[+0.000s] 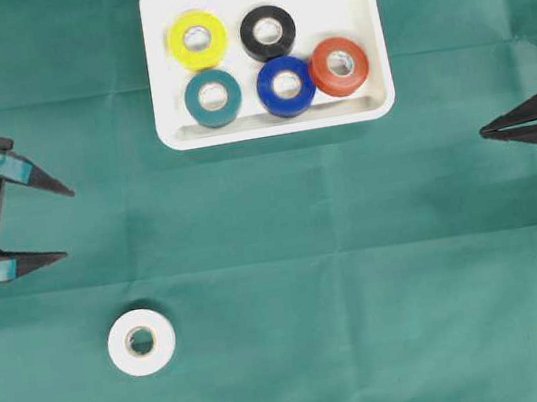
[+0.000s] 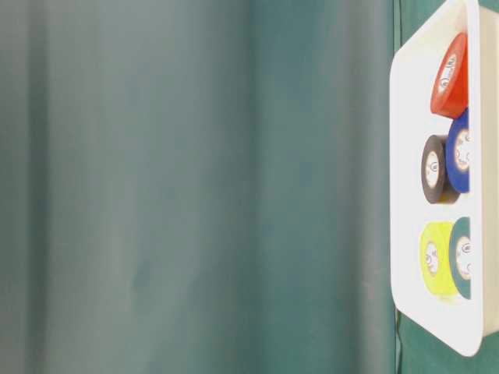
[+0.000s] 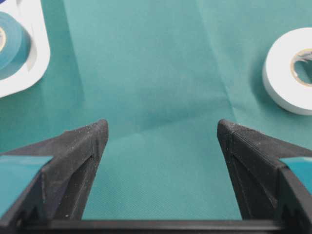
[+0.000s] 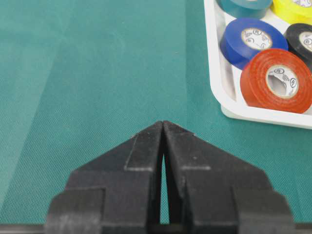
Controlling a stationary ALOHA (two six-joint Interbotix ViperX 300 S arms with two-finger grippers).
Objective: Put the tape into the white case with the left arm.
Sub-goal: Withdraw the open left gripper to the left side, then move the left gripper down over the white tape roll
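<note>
My left gripper (image 1: 60, 224) has its fingers (image 3: 78, 161) spread wide with nothing between them, only green cloth showing in the gap. It hangs at the left edge of the bench (image 1: 361, 278), well apart from the white tape (image 1: 141, 341), which lies flat on the cloth nearer the front edge; in the wrist view the roll sits off to the right of the fingers, not between them. The right gripper (image 1: 484, 132) is parked at the far right, fingers pressed together, holding nothing. The white case (image 1: 162, 65) sits at the top centre with five rolls already in it: yellow, black, teal, blue and red. I judge this as the approach step, with the grasp not yet made. Next I need to swing the open fingers over the white roll, straddle it, then come down and close.
</note>
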